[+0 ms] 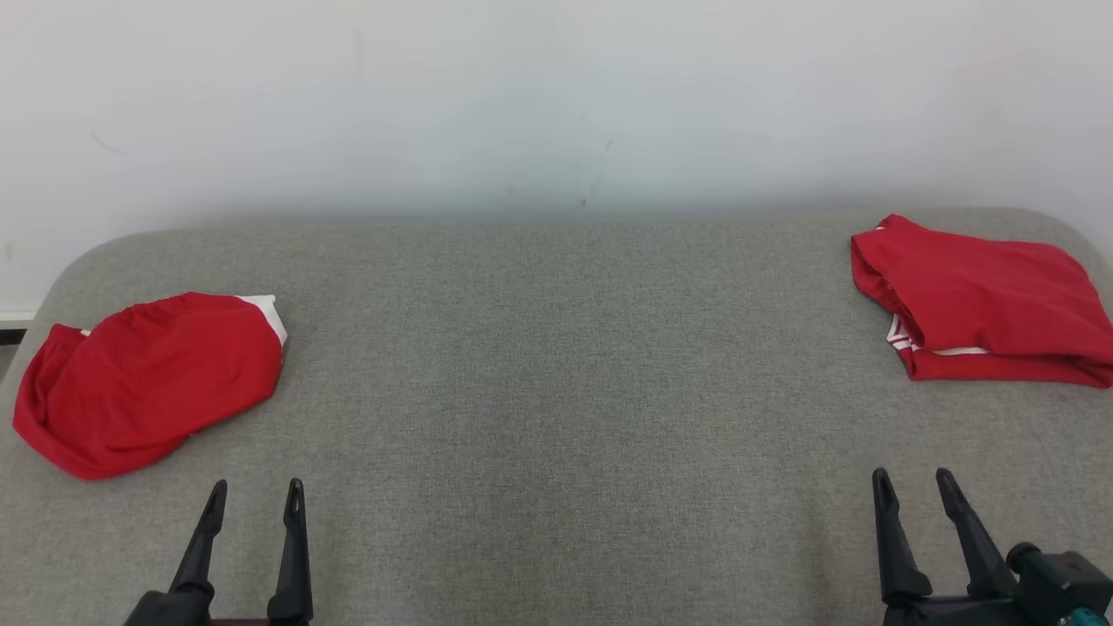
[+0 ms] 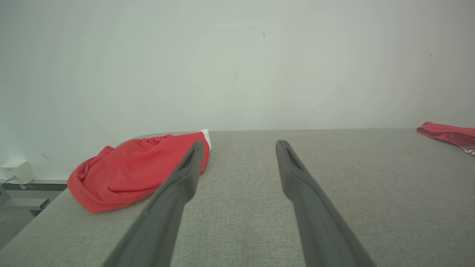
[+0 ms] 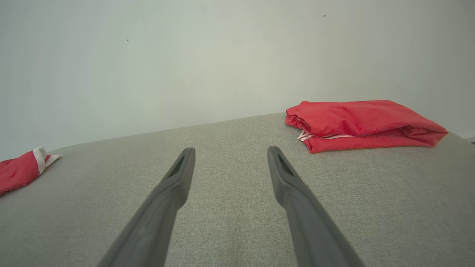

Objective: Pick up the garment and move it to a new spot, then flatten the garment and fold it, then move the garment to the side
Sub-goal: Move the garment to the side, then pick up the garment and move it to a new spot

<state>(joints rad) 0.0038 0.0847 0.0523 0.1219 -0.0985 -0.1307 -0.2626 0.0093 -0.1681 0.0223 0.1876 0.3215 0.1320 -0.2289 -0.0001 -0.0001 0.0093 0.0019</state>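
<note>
Both jaws stand wide apart and empty: the left gripper (image 1: 257,487) and the right gripper (image 1: 912,476) hover low over the near edge of the table (image 1: 565,365). A folded garment (image 1: 983,296) lies at the far right, seemingly finished and set aside. A crumpled garment (image 1: 148,382) lies at the left, not yet picked up, flattened or folded, so a full cycle appears to remain.
</note>
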